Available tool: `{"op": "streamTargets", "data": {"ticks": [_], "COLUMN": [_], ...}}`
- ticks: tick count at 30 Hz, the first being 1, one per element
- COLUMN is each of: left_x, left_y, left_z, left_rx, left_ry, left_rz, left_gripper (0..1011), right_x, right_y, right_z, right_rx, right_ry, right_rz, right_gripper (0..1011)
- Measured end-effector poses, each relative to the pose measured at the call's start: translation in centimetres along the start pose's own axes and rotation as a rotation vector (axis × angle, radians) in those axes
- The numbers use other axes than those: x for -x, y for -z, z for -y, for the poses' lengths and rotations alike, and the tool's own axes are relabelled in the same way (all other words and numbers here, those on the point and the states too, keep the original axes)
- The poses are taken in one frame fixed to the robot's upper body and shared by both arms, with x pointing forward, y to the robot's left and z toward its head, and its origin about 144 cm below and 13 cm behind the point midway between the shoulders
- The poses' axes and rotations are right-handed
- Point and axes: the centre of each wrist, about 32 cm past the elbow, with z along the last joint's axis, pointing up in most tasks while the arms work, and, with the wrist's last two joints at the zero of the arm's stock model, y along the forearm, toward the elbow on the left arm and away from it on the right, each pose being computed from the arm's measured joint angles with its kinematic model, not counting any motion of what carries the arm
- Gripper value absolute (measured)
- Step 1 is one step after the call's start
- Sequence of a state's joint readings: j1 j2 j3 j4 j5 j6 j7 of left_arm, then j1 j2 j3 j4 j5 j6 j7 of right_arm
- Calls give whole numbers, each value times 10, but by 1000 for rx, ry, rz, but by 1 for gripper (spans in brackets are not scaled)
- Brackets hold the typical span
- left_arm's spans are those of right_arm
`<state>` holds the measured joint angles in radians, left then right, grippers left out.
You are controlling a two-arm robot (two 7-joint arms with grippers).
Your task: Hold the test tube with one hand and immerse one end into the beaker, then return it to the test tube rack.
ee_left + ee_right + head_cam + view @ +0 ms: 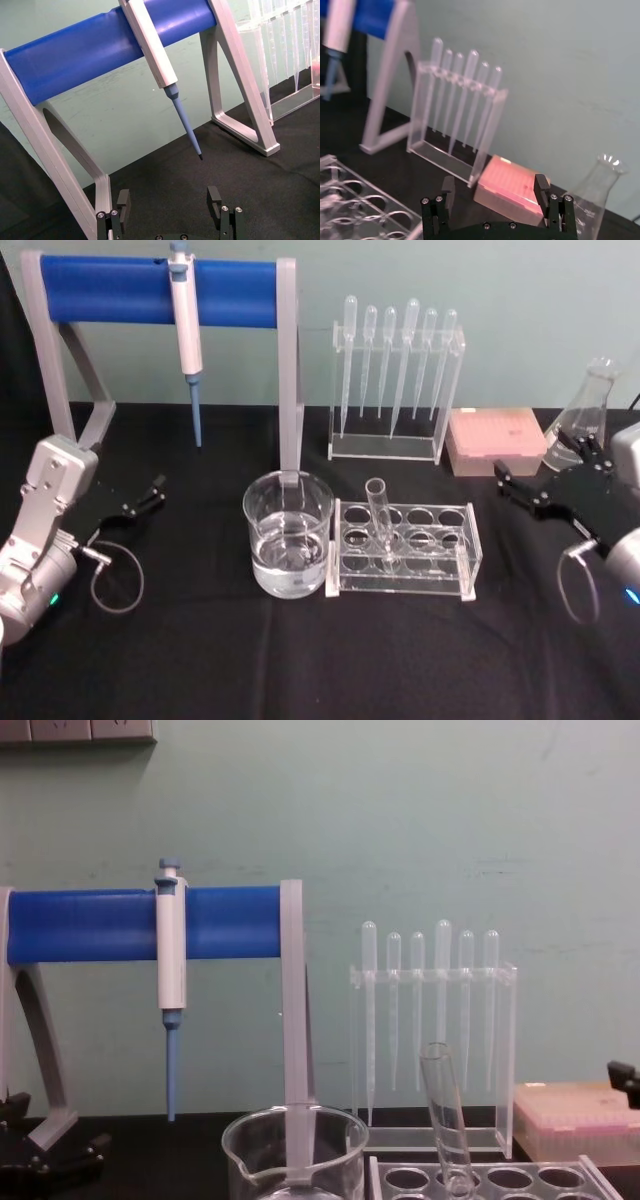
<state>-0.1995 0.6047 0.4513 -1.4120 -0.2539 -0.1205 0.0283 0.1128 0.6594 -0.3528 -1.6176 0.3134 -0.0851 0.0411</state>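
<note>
Two black two-fingered grippers, left (169, 199) and right (494, 186), both spread and empty, well apart over the black-clothed bench (300, 665). Between them: clear acrylic rack (445, 585), water-filled wide glass beaker (288, 530) on its left-gripper side, slim clear glass test tube (379, 515) leaning in the rack. Risk: the tilted, slick tube slips in the pinch or clips the nearby beaker rim.

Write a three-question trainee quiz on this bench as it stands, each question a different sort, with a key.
1. True or false: the test tube stands in the rack, with no gripper touching it.
2. Seen from the head camera, the beaker sits: A) on the robot's left of the rack; B) on its right; C) behind it.
3. Fill in: the fingers of the left gripper and the right gripper are both ____.

Key: 1 true; 2 A; 3 open.
</note>
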Motion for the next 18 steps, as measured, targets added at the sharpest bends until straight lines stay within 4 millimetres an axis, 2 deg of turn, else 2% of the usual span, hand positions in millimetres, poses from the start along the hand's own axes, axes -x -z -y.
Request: {"op": "streamTargets", "data": {"ticks": [8, 18], "left_x": [0, 0], "left_y": [0, 0], "left_z": [0, 0], "left_rx": [0, 0], "left_ry": [0, 0], "left_rz": [0, 0], "left_gripper": [1000, 1000], "right_x": [-10, -10], "right_y": [-18, -30], "right_z": [27, 33], "right_rx": [-22, -28], "right_ry": [-189, -418], "right_rz": [-18, -18], "right_gripper": [1002, 1002]}}
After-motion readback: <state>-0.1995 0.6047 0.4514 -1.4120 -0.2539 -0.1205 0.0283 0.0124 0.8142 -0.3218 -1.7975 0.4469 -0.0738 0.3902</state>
